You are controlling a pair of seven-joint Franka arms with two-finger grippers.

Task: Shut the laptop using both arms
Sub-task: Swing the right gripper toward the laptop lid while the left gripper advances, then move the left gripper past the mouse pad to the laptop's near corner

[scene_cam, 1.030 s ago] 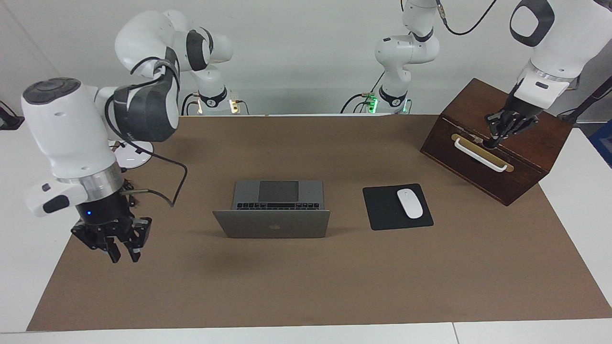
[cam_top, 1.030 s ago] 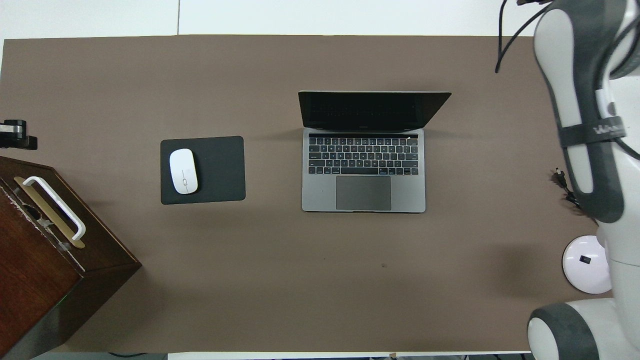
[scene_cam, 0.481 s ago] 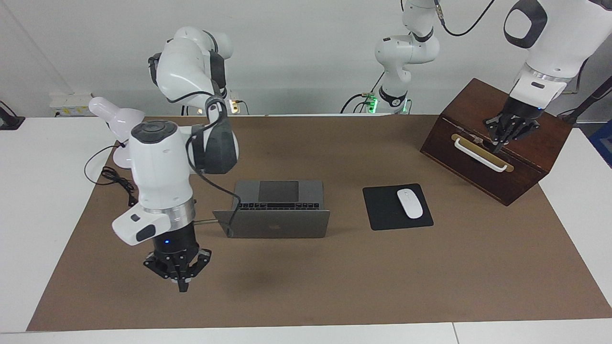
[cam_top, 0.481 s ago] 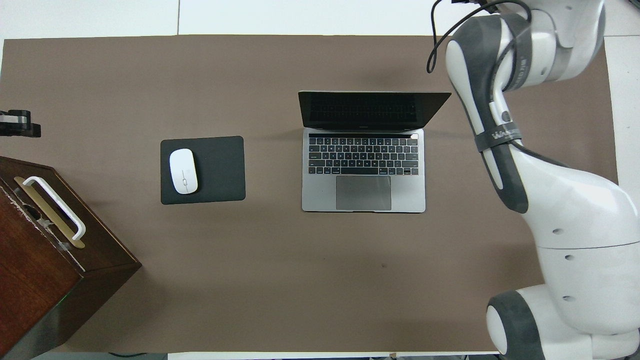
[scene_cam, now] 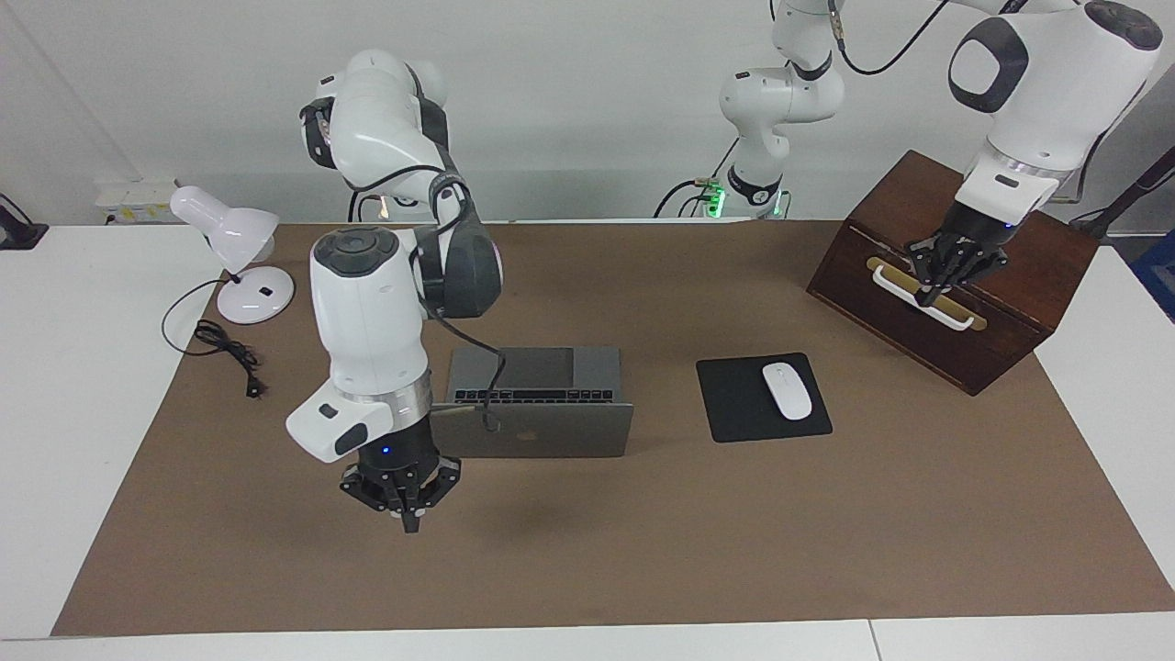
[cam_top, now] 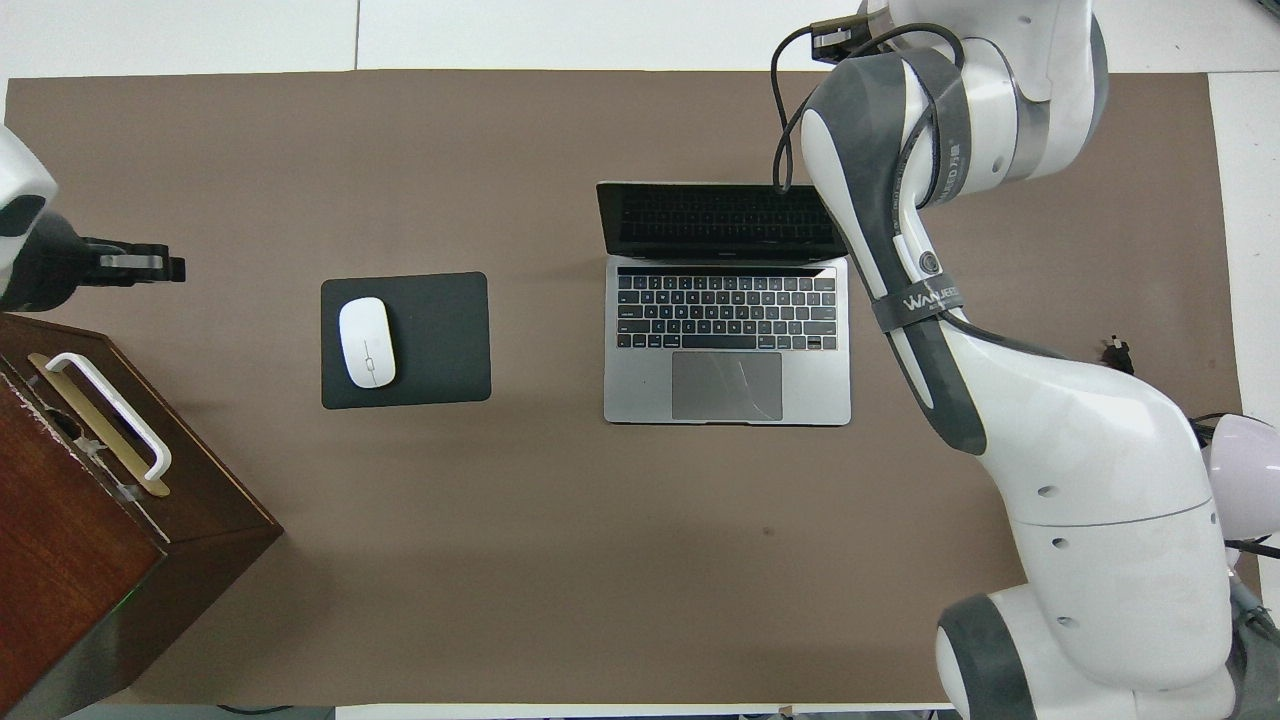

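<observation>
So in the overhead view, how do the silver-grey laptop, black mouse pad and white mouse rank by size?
Largest to smallest:
1. Silver-grey laptop
2. Black mouse pad
3. White mouse, lying on the pad

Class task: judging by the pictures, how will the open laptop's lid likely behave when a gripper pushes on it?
The laptop lid looks thin and rigid, so it should swing down on its hinge rather than bend. The flat base will probably stay put, though its light-looking build might slide on the brown mat.

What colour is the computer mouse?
The mouse is white, lying on a black mouse pad. The overhead view shows it best.
</observation>
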